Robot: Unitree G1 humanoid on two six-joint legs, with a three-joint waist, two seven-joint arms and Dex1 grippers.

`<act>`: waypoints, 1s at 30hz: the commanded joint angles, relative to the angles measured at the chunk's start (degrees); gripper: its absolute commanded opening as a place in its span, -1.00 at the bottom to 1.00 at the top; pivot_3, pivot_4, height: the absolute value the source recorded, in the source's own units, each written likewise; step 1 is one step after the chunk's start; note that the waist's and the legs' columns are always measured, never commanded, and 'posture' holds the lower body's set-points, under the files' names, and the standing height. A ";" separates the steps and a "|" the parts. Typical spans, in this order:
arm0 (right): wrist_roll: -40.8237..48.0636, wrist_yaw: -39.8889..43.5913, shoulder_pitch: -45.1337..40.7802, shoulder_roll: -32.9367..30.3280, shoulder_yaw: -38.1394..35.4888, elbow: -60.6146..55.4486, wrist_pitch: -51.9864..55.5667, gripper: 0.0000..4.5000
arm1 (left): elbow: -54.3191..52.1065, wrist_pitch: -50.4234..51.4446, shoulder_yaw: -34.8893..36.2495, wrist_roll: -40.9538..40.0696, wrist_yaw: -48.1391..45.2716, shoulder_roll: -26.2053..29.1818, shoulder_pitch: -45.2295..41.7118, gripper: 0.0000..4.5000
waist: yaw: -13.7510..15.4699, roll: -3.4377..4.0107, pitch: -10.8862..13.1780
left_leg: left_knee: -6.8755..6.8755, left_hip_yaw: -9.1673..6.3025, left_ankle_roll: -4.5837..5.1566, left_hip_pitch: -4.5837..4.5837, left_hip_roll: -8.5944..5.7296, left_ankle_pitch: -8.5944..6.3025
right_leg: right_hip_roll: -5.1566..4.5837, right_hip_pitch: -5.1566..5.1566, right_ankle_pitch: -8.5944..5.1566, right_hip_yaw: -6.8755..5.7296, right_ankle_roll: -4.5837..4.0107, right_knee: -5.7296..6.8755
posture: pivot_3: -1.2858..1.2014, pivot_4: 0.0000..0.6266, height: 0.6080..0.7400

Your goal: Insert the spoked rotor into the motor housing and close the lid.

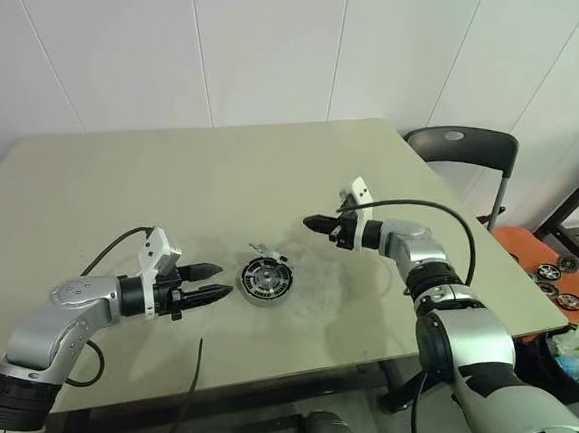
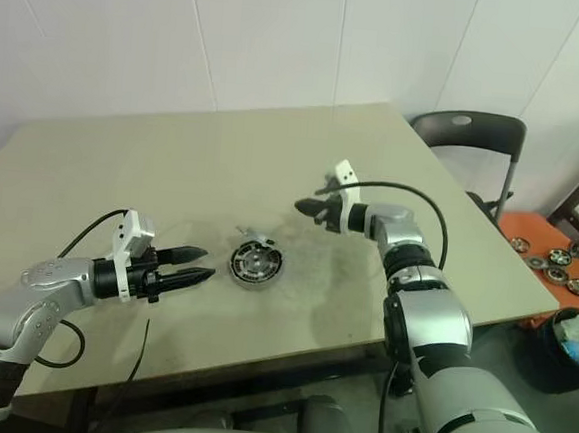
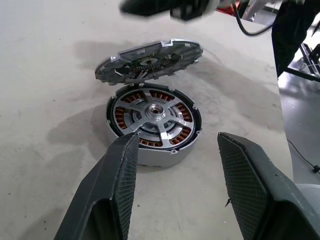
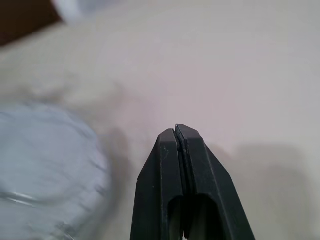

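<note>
The motor housing (image 3: 150, 152), a short silvery cup with copper windings, stands on the table (image 1: 121, 193) in front of me. The spoked rotor (image 3: 156, 113) lies inside it, its silvery spokes and hub showing over the windings. The lid (image 3: 150, 59), a flat grey disc, leans tilted on the housing's far rim, not shut down on it. My left gripper (image 1: 214, 282) is open just left of the housing (image 1: 265, 281), holding nothing. My right gripper (image 1: 314, 221) hovers shut and empty above the table, beyond and right of the lid (image 1: 267, 252).
A black chair (image 1: 462, 150) stands past the table's far right corner. An orange surface (image 1: 552, 259) with several small wheels lies to the right, beyond the table edge. A black cable (image 1: 195, 370) trails over the table's near edge.
</note>
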 commanded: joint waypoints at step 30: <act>-1.05 2.29 8.69 6.76 12.32 -19.44 5.12 -0.99 | -1.45 -0.43 0.39 -0.09 0.68 -0.92 0.06 0.19 | 0.20 0.01 0.01 | 0.02 0.00 -0.01 0.10 -0.01 0.00 | -0.05 0.11 -0.14 0.00 -0.12 -0.03 | 0.03 -1.00 1.00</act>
